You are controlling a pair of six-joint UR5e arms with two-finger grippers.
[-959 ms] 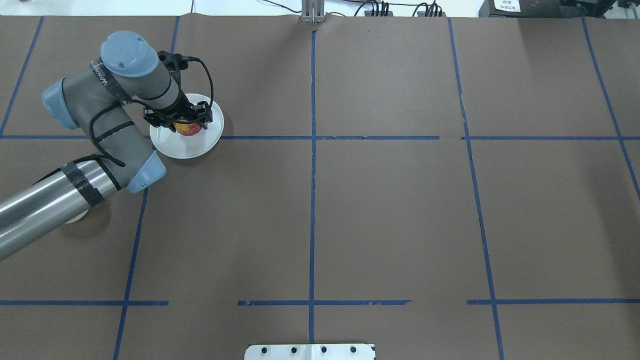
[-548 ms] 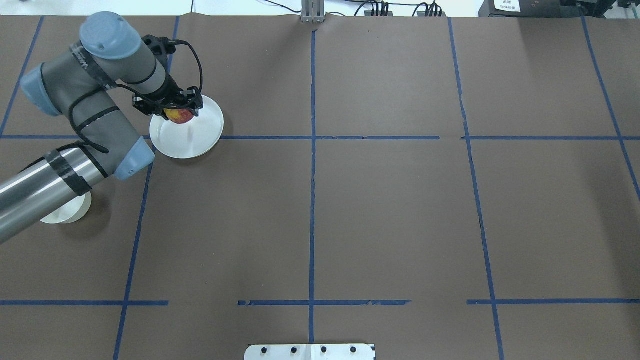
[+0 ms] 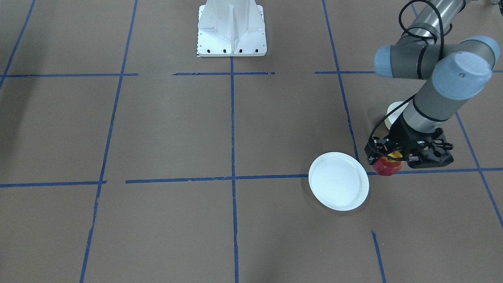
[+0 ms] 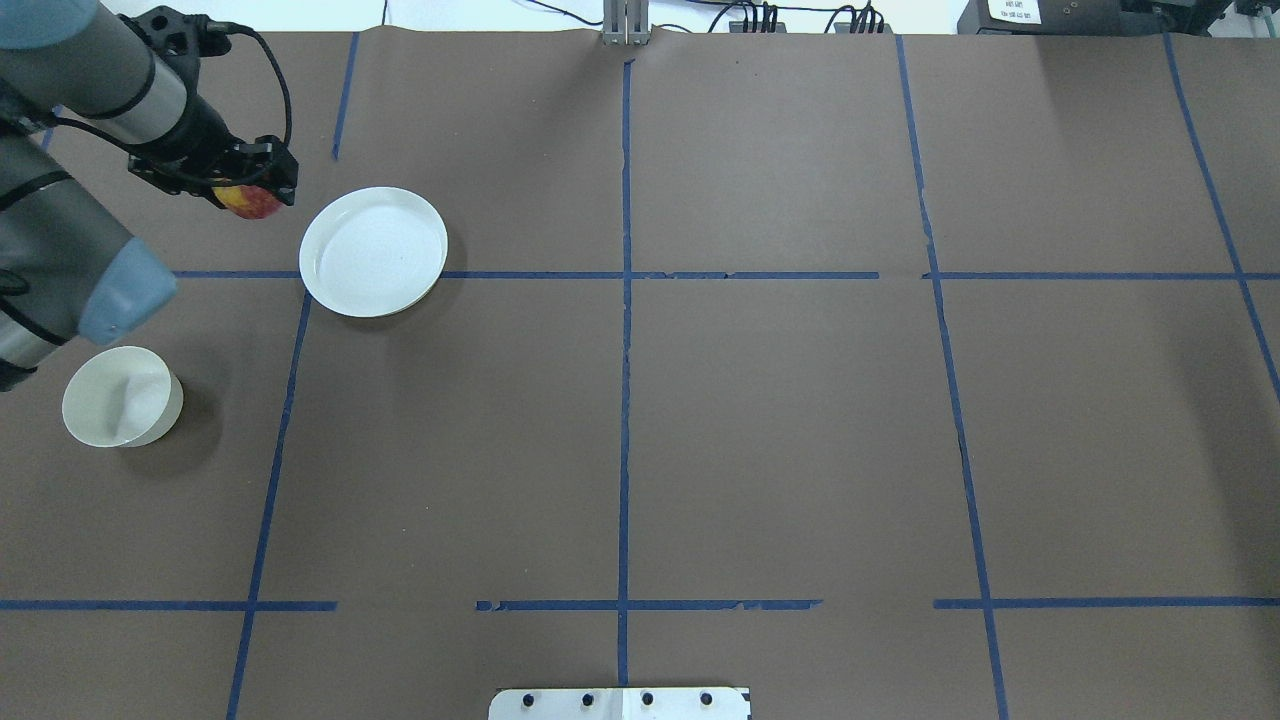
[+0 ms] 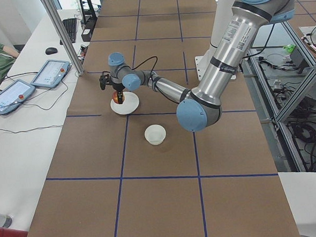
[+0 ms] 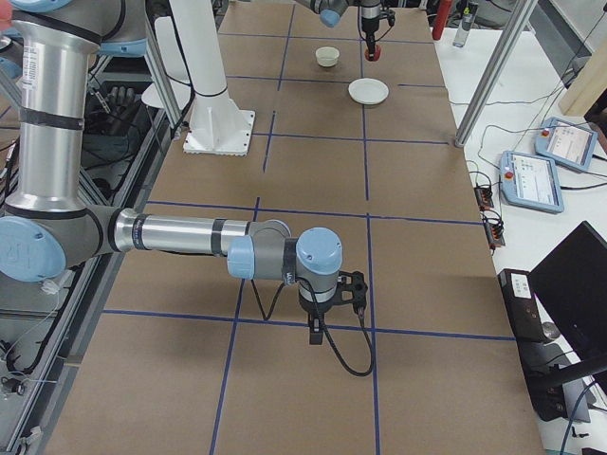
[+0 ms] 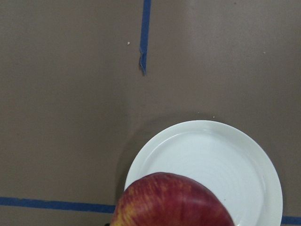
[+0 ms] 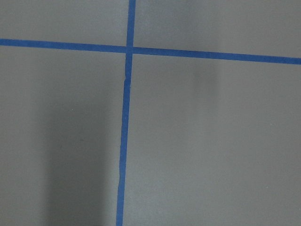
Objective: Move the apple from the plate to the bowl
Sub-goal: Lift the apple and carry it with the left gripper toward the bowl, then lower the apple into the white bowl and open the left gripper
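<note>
The red apple (image 4: 252, 203) is gripped in my left gripper (image 4: 243, 190), held in the air to the left of the white plate (image 4: 373, 251), which has nothing on it. In the front-facing view the apple (image 3: 387, 166) hangs under the gripper (image 3: 393, 159), beside the plate (image 3: 338, 181). The cream-white bowl (image 4: 120, 396) stands nearer the robot, apart from the gripper, and holds nothing. The left wrist view shows the apple (image 7: 174, 201) over the plate's (image 7: 230, 155) edge. My right gripper (image 6: 324, 305) hovers over bare table far from these; I cannot tell whether it is open or shut.
Brown paper with blue tape lines covers the table. The robot's white base (image 3: 232, 27) stands at the middle of the near edge. The left arm's wrist (image 4: 125, 290) hangs just beyond the bowl. The right wrist view shows only paper and tape.
My left gripper has lifted the apple off the plate and carried it to the left, past the plate's rim. The arm has swung away and uncovered the bowl.
</note>
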